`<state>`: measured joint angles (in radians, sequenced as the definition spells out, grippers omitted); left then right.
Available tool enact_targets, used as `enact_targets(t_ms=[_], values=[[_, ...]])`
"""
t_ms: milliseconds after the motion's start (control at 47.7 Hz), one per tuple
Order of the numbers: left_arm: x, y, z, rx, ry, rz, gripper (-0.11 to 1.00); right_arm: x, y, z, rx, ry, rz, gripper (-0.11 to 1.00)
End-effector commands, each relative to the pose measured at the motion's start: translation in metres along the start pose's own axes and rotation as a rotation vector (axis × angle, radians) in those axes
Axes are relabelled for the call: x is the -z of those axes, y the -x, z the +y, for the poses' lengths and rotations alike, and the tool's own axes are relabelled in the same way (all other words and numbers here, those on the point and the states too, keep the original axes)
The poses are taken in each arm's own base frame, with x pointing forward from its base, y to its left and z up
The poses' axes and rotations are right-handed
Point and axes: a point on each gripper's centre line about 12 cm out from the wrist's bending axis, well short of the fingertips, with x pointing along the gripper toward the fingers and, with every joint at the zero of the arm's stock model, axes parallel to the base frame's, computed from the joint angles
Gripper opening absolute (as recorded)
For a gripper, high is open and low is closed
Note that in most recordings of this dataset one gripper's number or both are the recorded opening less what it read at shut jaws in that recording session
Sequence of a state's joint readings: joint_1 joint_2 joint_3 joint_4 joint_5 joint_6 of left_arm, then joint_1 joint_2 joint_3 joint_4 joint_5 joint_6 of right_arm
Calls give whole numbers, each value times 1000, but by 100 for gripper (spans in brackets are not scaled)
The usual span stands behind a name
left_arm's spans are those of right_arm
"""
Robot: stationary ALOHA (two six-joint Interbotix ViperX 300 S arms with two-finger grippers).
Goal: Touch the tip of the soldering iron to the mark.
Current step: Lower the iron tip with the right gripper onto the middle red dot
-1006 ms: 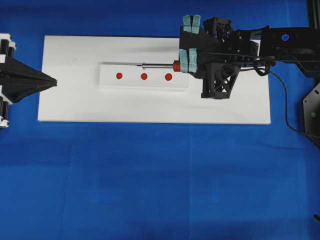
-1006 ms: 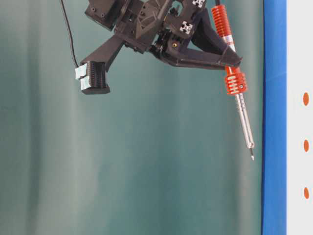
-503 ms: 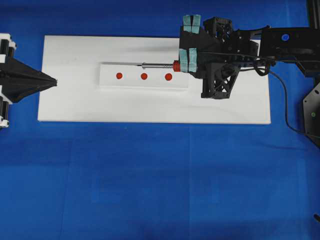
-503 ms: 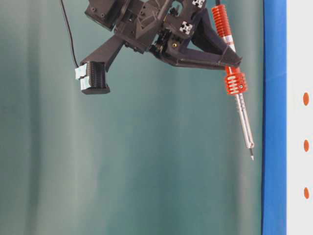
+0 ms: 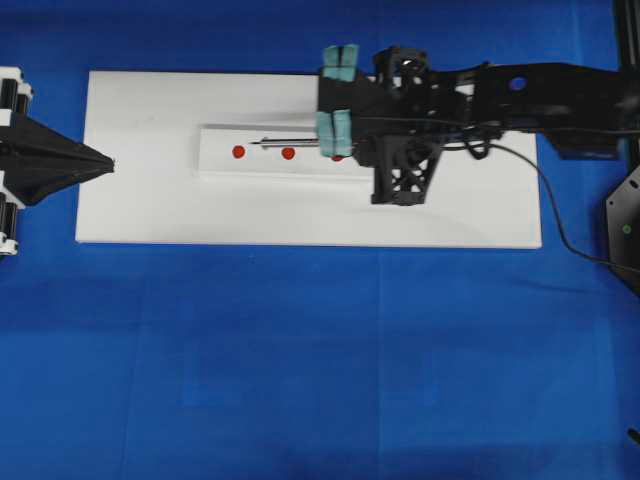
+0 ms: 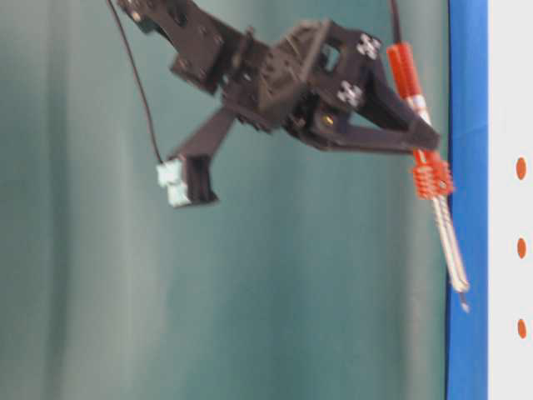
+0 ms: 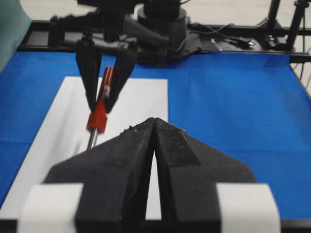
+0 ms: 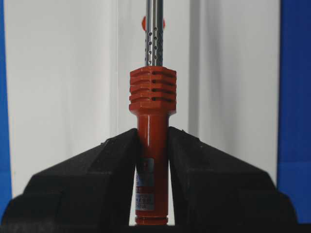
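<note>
The right gripper (image 8: 151, 141) has its jaws clamped on the red-orange-handled, silver-shafted soldering iron (image 5: 290, 142), which hangs above the red dots (image 5: 288, 153). Blur hides tip height; overshoot could miss the mark. The left gripper (image 7: 153, 127) is closed, empty.

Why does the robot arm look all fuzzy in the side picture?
In the table-level view the right gripper and soldering iron are smeared by motion blur; the right wrist view shows the iron sharp between the fingers; the left wrist view blurs the distant right gripper and iron.
</note>
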<state>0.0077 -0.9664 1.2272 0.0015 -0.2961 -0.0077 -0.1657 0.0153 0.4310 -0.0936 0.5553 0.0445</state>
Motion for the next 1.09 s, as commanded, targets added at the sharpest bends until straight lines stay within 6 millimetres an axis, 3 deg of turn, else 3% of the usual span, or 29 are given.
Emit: enact_targets(t_ms=[0, 419, 1069], values=[[-4, -2, 1, -3, 0, -12, 0, -15, 3, -1, 2, 2, -41, 6], [-1, -1, 1, -3, -3, -6, 0, -13, -29, -1, 2, 5, -3, 6], [-1, -1, 0, -1, -2, -6, 0, -10, -34, -5, 6, 1, 15, 6]])
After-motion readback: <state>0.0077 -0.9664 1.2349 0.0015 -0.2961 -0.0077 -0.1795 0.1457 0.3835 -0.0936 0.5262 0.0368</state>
